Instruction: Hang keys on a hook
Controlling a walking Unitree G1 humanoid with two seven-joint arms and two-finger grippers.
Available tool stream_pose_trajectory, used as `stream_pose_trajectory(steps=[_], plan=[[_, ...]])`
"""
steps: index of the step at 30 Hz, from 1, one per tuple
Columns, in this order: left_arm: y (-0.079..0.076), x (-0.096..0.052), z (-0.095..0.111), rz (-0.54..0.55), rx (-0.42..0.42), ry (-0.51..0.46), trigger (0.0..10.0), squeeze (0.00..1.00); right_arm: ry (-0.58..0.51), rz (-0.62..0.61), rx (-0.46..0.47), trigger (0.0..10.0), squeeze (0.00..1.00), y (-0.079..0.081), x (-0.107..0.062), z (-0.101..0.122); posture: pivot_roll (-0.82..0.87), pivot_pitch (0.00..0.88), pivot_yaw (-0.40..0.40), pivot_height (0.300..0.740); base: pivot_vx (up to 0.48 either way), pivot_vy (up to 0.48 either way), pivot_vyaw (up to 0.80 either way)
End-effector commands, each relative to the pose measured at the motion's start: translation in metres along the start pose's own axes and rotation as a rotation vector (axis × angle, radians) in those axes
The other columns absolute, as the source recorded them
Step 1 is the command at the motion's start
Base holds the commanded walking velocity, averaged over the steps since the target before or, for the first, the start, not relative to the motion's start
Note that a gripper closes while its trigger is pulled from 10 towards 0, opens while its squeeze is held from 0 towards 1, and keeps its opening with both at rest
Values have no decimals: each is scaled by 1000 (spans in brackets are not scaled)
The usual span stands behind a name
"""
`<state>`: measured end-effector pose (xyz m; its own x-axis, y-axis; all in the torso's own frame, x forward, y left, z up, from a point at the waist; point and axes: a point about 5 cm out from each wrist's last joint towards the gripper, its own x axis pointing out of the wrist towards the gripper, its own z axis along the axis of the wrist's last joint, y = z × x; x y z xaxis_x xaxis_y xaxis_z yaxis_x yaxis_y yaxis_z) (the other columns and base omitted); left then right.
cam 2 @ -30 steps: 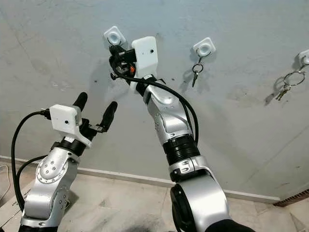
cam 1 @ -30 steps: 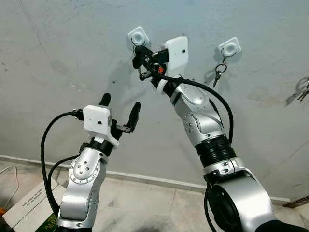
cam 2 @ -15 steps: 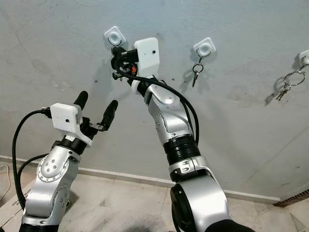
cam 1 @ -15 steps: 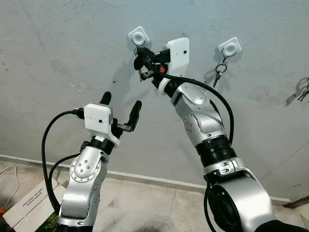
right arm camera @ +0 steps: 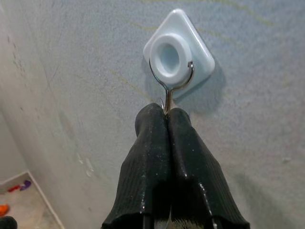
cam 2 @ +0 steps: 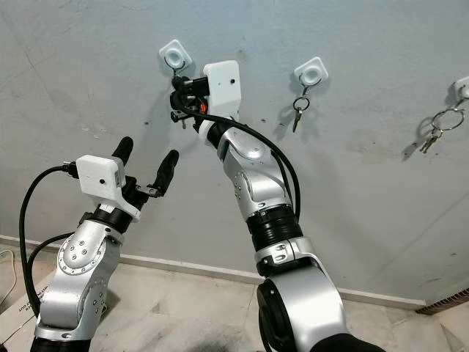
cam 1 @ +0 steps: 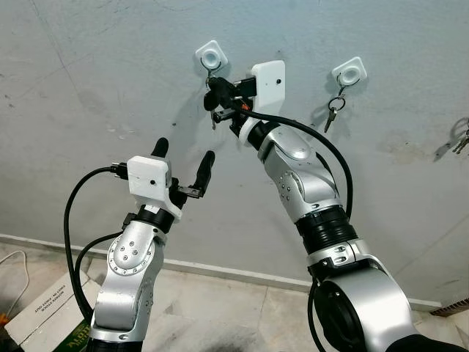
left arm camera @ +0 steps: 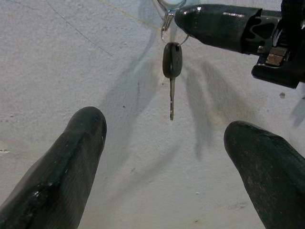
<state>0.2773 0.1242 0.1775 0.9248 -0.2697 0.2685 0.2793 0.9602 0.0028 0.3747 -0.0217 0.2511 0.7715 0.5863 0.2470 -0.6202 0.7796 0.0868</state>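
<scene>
A white diamond-shaped hook [cam 1: 211, 54] with a round knob is stuck high on the grey wall. In the right wrist view a wire key ring [right arm camera: 156, 79] loops around the hook [right arm camera: 177, 57]. My right gripper [right arm camera: 167, 114] is shut on the bottom of that ring, just under the hook. The black-headed key [left arm camera: 172, 62] dangles from the ring against the wall, below my right gripper [cam 1: 214, 92]. My left gripper [cam 1: 183, 155] is raised lower down and to the left. It is open and holds nothing, pointing at the key.
A second white hook [cam 1: 349, 71] to the right holds a small bunch of keys [cam 1: 333, 108]. Farther right another hook [cam 2: 463, 86] carries a ring of keys [cam 2: 432, 132]. A cardboard box [cam 1: 44, 308] lies on the floor at lower left by the baseboard.
My right gripper has dipped slightly below the hook, and the ring now hangs looped over the knob. The left arm has barely shifted.
</scene>
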Motion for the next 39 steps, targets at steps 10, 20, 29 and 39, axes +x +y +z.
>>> stream_pose_trajectory(steps=[10,20,29,39], plan=[[-1,2,-2,-2,2,8,10000,0,54,-31,18,10000,0,-1,-3,-11,44,83,-14,740,0,0,0],[-2,3,0,-6,-3,-2,10000,0,76,-44,14,10000,0,-1,-6,-18,38,83,-15,740,0,0,0],[-3,5,3,2,-9,-22,10000,0,83,-42,-16,10000,518,0,-8,-20,37,82,-15,740,0,0,0],[-1,6,6,21,0,-35,10000,0,86,-31,-34,10000,1000,3,-11,-23,37,82,-15,740,0,0,0]])
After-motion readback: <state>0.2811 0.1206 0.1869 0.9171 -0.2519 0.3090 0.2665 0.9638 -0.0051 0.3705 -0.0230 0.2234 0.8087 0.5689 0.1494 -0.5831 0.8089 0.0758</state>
